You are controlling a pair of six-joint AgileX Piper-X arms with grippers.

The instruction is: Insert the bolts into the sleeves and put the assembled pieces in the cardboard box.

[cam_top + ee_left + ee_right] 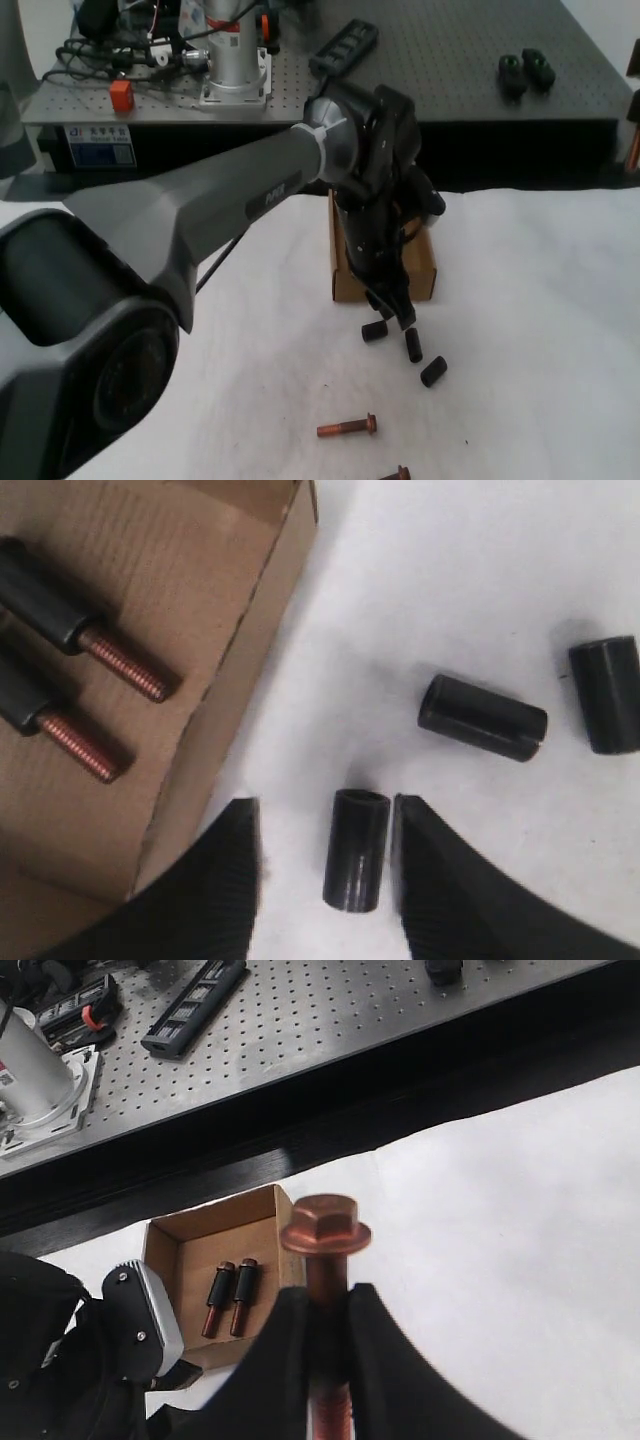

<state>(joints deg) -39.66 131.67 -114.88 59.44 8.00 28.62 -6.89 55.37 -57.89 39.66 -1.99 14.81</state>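
Observation:
My left gripper (pixel 325 808) is open and low over the white cloth, one finger on each side of a black sleeve (pixel 357 850). One finger touches that sleeve; the other stands a little off it. Two more sleeves (pixel 482 718) (pixel 607 693) lie close by on the cloth. The cardboard box (pixel 215 695) beside them holds two assembled pieces (pixel 60 615) (pixel 45 725). My right gripper (pixel 325 1295) is shut on a copper bolt (pixel 325 1228), hex head outward, held above the cloth. In the high view the left gripper (pixel 390 305) sits just in front of the box (pixel 345 270).
Two loose copper bolts (pixel 347 427) (pixel 395 473) lie on the white cloth (pixel 540 330) near the front. Behind the cloth stands a perforated metal bench (pixel 450 70) with black fixtures, cables and a metal post. The left arm's body (pixel 200 210) crosses the left half of the scene.

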